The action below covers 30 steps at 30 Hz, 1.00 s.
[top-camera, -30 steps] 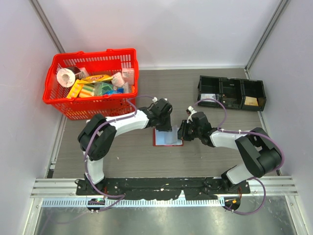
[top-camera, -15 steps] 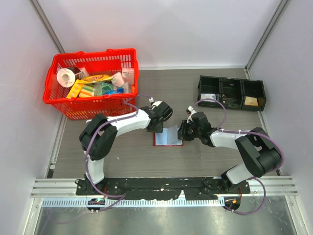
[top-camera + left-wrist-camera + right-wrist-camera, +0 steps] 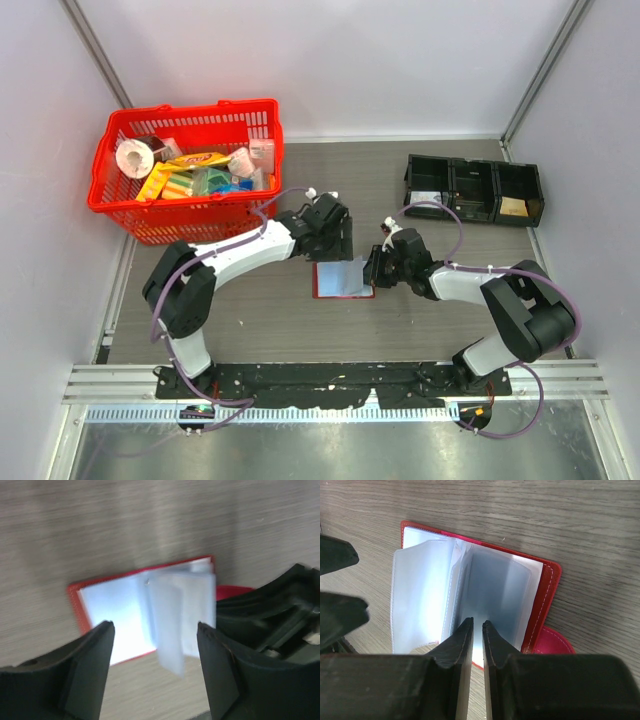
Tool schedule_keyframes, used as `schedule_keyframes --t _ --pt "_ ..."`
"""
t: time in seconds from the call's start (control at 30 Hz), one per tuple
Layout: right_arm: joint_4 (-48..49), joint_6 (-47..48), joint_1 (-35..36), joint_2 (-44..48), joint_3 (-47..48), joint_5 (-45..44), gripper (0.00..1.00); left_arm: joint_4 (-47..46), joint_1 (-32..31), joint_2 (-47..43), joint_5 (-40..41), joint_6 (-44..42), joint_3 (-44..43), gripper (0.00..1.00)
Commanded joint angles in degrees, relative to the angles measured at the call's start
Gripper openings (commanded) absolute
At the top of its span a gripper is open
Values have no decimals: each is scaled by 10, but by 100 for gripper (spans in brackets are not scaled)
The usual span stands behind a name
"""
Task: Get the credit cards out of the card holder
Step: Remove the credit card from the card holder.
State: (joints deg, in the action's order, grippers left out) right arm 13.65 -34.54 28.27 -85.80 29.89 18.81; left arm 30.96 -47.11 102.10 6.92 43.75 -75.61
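Status at that frame:

- card holder (image 3: 341, 280) lay spread open and flat on the tabletop (image 3: 430, 310), directly between the two sets of jaws, red cover down, pale blue pockets up.
- left jaws: wide apart, nothing between them, hovering just above the holder's far-left part. In the left wrist view the holder (image 3: 107, 610) sat below and beyond the gap, touching neither jaw.
- right jaws: almost together, only a thin slit left, clamped on the holder's pocket edge nearest them (best read from the right wrist view; the contact itself was partly hidden under the jaws).
- clear sleeves (image 3: 420, 595) fanned up off the spine, left of the right jaws. One leaf stood upright just beside those jaws in the top view.
- red snap tab (image 3: 554, 642) stuck out from the holder's edge, just right of the right jaws, flat on the wood.
- credit cards: could not pick any out in the sleeves (glare and blur washed the pockets to plain pale blue).

Surroundings: red basket (image 3: 190, 218) of groceries sat well beyond the left jaws, to their left. Black tray (image 3: 473, 166) with three compartments sat well beyond the right jaws, with a tan flat item (image 3: 514, 207) in its rightmost compartment.
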Motion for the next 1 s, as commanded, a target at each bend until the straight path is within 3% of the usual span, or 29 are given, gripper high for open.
schedule_keyframes --t 0.0,0.37,0.63,0.97 --pt "1 11 -2 5 15 2 18 -131 -3 -40 -66 30 -8 71" --pt "1 11 -1 6 14 2 18 -133 -3 17 -82 31 -23 71" --pt "2 11 -2 4 12 2 18 -122 -5 30 -76 24 -18 50" --pt "2 11 -3 5 13 3 18 -118 -11 55 -82 18 -23 47"
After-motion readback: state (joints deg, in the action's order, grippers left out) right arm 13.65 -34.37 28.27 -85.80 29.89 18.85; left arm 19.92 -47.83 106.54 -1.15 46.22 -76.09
